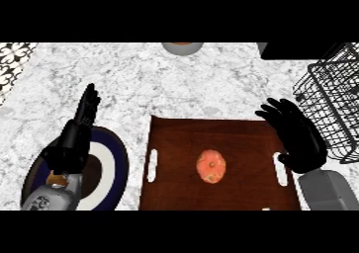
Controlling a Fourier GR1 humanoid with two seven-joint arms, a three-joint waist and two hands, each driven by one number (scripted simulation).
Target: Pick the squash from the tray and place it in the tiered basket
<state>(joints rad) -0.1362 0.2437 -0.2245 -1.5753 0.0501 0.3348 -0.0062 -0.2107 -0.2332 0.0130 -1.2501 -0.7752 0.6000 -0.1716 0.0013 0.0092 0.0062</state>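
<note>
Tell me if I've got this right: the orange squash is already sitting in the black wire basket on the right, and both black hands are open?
Not quite. The head view shows the squash lying on the brown tray, not in the wire basket on the right. The rest holds: the left hand and the right hand are both open.

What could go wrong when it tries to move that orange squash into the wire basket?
The squash is rounded and lies loose in the middle of the tray, so it might roll when the open right hand closes on it. The basket stands right beside that hand, so fingers or the squash could catch on its wire rim. The left hand rests over the plate, too far away to steady anything.
</note>
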